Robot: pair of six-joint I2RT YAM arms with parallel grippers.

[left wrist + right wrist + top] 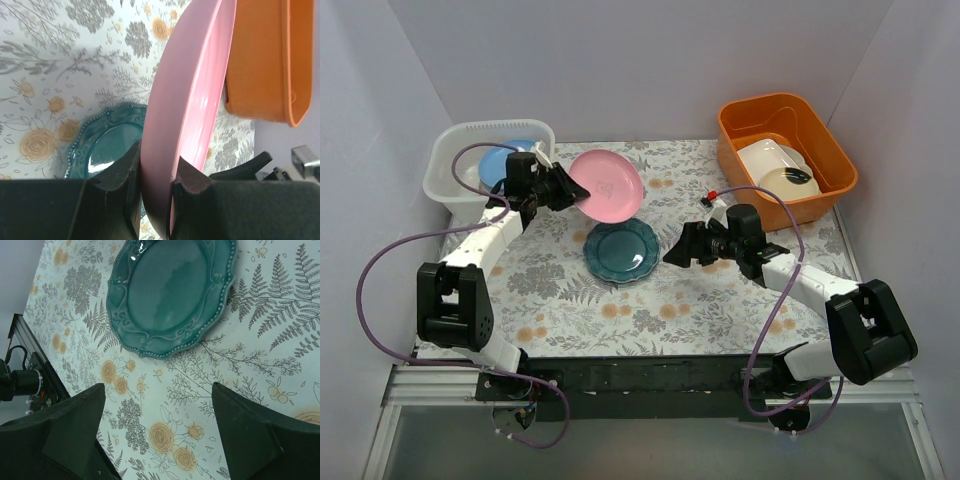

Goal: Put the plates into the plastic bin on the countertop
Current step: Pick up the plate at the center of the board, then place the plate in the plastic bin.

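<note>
Bright, even light, soft shadows; glare on the teal plate (pixel 170 295); near fingers (pixel 115 200) perhaps blurred.

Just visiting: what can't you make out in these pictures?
- Top view: the left arm covers part of the plastic bin; one blue plate shows, anything beneath it is hidden.
- Left wrist view: the pink plate is nearly edge-on, cut off at the top, and hides part of the teal plate.
- Right wrist view: the top edge cuts off the teal plate's rim.

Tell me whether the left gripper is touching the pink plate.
Touching. The left wrist view shows the left gripper clamped on the pink plate, fingers pressing both faces.
</note>
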